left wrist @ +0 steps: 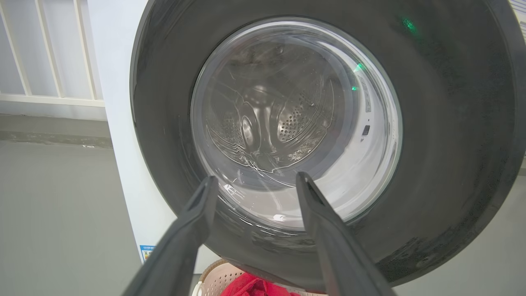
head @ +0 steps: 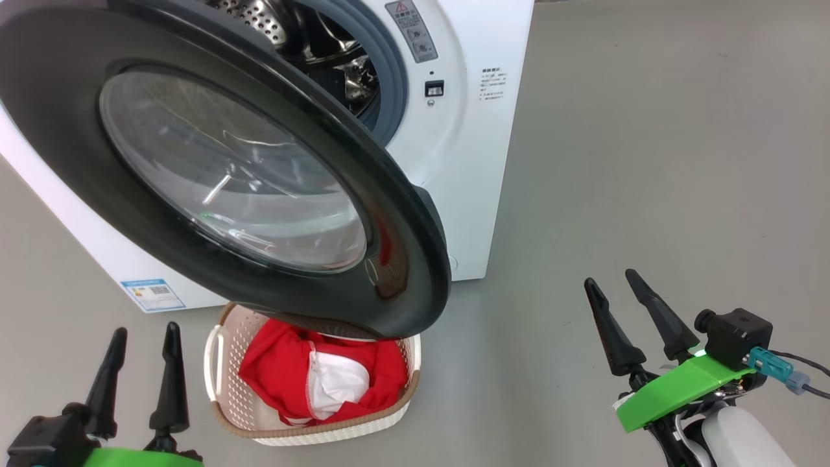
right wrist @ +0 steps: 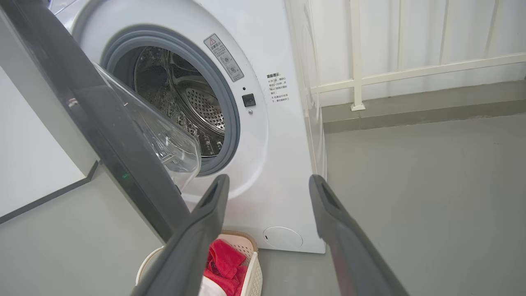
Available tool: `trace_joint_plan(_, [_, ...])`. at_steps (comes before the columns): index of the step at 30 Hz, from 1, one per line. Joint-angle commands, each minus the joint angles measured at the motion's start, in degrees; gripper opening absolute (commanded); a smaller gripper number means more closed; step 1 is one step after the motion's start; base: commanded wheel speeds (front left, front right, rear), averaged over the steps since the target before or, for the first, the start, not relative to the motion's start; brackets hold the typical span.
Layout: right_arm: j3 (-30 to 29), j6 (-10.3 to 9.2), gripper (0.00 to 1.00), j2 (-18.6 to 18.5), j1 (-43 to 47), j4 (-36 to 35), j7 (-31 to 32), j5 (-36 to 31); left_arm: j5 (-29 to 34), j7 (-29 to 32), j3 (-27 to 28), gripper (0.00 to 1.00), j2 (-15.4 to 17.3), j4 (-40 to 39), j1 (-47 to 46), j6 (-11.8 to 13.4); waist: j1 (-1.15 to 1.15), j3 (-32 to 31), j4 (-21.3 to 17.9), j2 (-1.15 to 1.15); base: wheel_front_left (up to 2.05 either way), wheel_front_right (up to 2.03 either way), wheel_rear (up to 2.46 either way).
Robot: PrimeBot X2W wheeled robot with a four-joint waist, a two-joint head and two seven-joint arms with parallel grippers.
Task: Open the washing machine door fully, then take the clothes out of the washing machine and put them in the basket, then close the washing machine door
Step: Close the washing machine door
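Left claw [head: 146, 331]: released, empty; fingers spread, pointing up toward the door's glass from the lower left.
Right claw [head: 609, 279]: released, empty; fingers apart, tilted up and leftward at the lower right, well apart from the washing machine [head: 473, 162].
Door [head: 402, 214]: stands partway open, overhanging the basket.
Clothes [head: 279, 363]: red, heaped inside the basket.
Basket [head: 224, 389]: on the floor [head: 648, 162], just before the washing machine.

Washing machine door [head: 227, 168] open, black rim with glass bowl, overhanging basket [head: 324, 431]. White washing machine [head: 473, 162] behind it, steel drum exposed. Red clothes [head: 279, 363], white lining up, heaped in the cream basket on the floor.
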Motion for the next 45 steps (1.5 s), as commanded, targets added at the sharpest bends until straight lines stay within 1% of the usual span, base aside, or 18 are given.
trace_joint_plan(1, [1.2,0.09,1.00,-0.5,-1.0,-1.3,-0.7,-0.1,0.8,-0.7,2.2,1.00,0.8,-1.3,-0.6,-0.2,0.00,0.0,0.0,0.00,0.00,0.00,0.00])
trace_joint_plan(16, [1.3,0.09,1.00,-0.6,-0.8,-1.6,-0.7,-0.1,1.5,-0.7,2.5,1.00,0.0,-1.0,-0.4,-0.7,0.00,-0.5,0.2,0.00,0.00,0.00,0.00])
trace_joint_plan(17, [1.3,0.09,0.93,-0.6,-0.8,-1.6,-0.7,-0.1,1.6,-0.7,2.5,1.00,-0.1,-1.0,-0.3,-0.7,0.00,-0.5,0.3,0.00,0.00,0.00,0.00])
trace_joint_plan(18, [1.4,0.09,0.73,-0.6,-0.8,-1.8,-0.7,-0.1,1.6,-0.7,2.5,1.00,-0.1,-1.0,-0.3,-0.8,0.00,-0.6,0.3,0.00,0.00,0.00,0.00])
trace_joint_plan(19, [1.4,0.09,0.46,-0.7,-0.8,-1.9,-0.7,-0.1,1.6,-0.7,2.5,1.00,-0.1,-1.0,-0.3,-0.8,0.00,-0.6,0.4,0.00,0.00,0.00,0.00])
trace_joint_plan(20, [1.4,0.09,0.30,-0.7,-0.8,-2.1,-0.7,-0.1,1.7,-0.7,2.5,1.00,-0.2,-1.0,-0.3,-0.9,0.00,-0.7,0.5,0.00,0.00,0.00,0.00])
trace_joint_plan(21, [1.4,0.09,0.00,-0.8,-0.8,-2.3,-0.7,-0.2,1.7,-0.7,2.5,1.00,-0.2,-1.0,-0.3,-0.9,0.00,-0.7,0.6,0.00,0.00,0.00,0.00])
trace_joint_plan(27, [1.0,0.09,0.00,-0.6,-1.2,-3.2,-0.7,-0.3,1.8,-0.7,2.6,1.00,-0.2,-1.1,-0.1,-1.1,0.00,-0.9,1.1,0.00,0.00,0.00,0.00])
trace_joint_plan(33, [2.2,0.09,0.00,0.2,-4.0,-5.1,-0.7,0.9,1.8,-0.7,2.4,1.00,-0.6,-0.8,0.1,-1.2,0.00,-1.4,1.9,0.00,0.00,0.00,0.00])
trace_joint_plan(45, [5.7,0.09,0.00,0.6,-6.8,-10.8,-0.7,3.0,2.0,-0.7,2.1,1.00,-1.3,-0.3,0.6,-1.6,0.00,-2.3,6.7,0.00,0.00,0.00,0.00])
